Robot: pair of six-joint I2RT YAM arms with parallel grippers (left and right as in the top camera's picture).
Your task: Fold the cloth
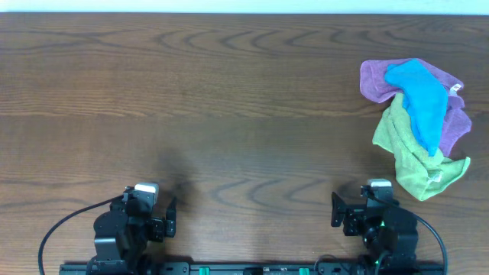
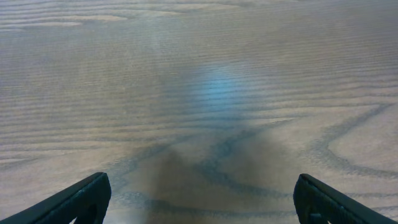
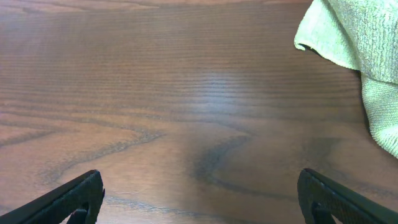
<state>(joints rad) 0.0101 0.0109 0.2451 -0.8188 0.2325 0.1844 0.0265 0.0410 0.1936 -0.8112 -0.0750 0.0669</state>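
We see nothing folded yet: the blue cloth (image 1: 419, 99) lies crumpled on the purple cloth (image 1: 374, 80) and green cloth (image 1: 409, 156) at the table's (image 1: 229, 114) right side. Our left gripper (image 2: 199, 199) and right gripper (image 3: 199, 199) gape wide, holding nothing.

The counter (image 1: 229, 92) is dark wood grain with a faint sheen; the cloth (image 1: 422, 99) is soft, matt, nubbly fabric.

No legible text, brand or number. White tag (image 1: 456, 87) on purple cloth (image 1: 373, 82): print too small.
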